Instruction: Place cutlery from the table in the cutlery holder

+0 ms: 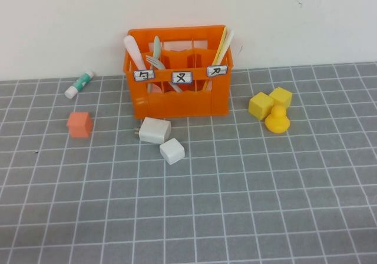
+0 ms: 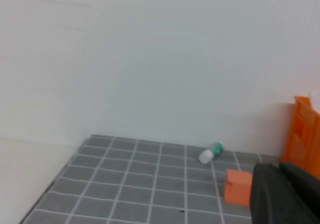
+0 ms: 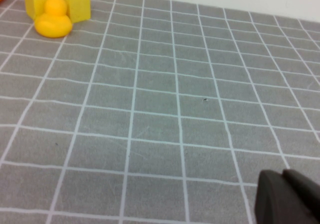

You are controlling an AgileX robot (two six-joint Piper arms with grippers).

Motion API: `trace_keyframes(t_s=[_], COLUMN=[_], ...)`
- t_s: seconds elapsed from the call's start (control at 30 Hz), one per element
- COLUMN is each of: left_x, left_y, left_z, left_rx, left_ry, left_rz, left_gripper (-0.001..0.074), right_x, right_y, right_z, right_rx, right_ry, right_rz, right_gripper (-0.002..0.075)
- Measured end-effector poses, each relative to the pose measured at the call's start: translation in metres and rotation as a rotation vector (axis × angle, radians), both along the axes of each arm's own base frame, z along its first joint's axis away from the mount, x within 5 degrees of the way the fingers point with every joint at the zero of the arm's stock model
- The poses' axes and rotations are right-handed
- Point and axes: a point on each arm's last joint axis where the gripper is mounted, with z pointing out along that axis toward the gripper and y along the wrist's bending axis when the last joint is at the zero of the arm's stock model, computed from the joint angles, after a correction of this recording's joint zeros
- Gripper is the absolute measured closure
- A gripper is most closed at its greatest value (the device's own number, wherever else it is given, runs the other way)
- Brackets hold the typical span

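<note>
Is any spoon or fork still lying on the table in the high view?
No, both spoons and the fork stand inside the orange crate; neither gripper shows there.

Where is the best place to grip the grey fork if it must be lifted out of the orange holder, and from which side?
Probably from above, at the grey fork head: only this end sticks out above the cutlery holder rim, between the pink spoon and mint-green spoon. Neither gripper shows in the high view; each wrist view shows only a dark part of its own.
</note>
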Motion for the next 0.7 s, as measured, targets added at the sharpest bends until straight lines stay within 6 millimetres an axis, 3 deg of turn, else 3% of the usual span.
trace_keyframes(t_s=[0.33,0.6,0.7], left_x=[0.000,-0.003,-0.003], left_y=[-0.002,-0.005,-0.005], left_z=[-0.022,-0.034,-0.035], left_rx=[0.164,0.133,0.221], left_ry=[0.254,0.384,0.396], left_rz=[-0.058,-0.095,-0.101], left_gripper=[0.0735,0.0735,0.0735], right_x=[0.000,0.000,0.000], right_y=[0.000,0.000,0.000], right_z=[0.000,0.000,0.000], right_rx=[0.000,0.000,0.000], right_ry=[0.000,0.000,0.000], right_rz=[0.000,0.000,0.000], right_gripper=[0.0729,0.0729,0.0729])
